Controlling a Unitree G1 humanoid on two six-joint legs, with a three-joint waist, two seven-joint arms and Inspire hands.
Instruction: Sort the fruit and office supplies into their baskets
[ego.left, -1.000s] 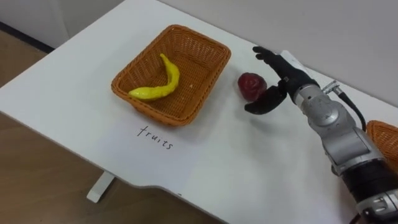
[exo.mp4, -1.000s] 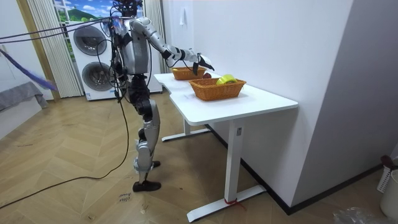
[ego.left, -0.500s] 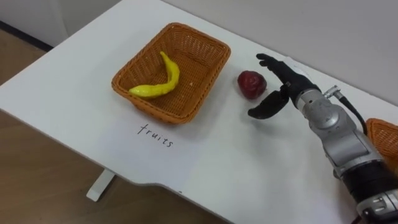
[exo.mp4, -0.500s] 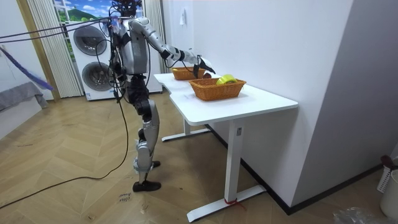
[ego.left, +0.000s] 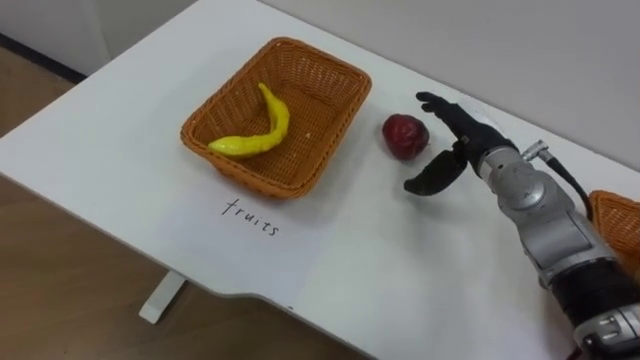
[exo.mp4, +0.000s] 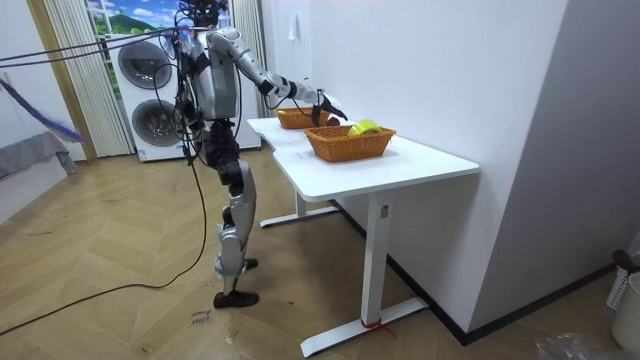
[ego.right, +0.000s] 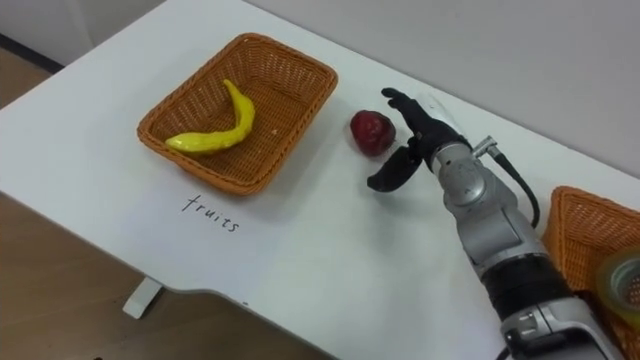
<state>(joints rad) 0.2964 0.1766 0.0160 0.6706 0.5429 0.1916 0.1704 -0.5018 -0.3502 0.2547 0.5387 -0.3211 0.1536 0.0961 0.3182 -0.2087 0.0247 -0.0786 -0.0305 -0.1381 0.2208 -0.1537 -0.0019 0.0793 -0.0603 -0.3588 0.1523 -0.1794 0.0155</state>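
- The right hand (ego.left: 468, 140) has slid a touch back toward the robot's right over the last second. A moment ago it bracketed the red fruit (ego.left: 403, 135) more closely; now it stands just beside it, not touching.
- Its fingers (ego.left: 447, 107) are spread wide, the thumb hanging low toward the tabletop (ego.left: 380, 265), and they hold nothing.
- The red fruit has not budged. It sits on the tabletop between the hand and the fruit basket (ego.left: 245, 172), just outside the basket's right rim.
- A banana (ego.left: 262, 135) already lies inside that basket, so one fruit looks sorted and this one is likely next.
- From where I stand, the robot is upright at the tabletop's long edge with the right arm reaching out over it, its stance the same as before.
- A second basket (ego.left: 618, 225) shows at the robot's far right, well apart from the fruit.
- My reading — the small retreat looks like a re-aim rather than a grasp. No closing has begun, and the hand needs to come back in around the fruit before lifting it over the rim.
- The fruit is round and could roll if a fingertip nudges it instead of wrapping it.
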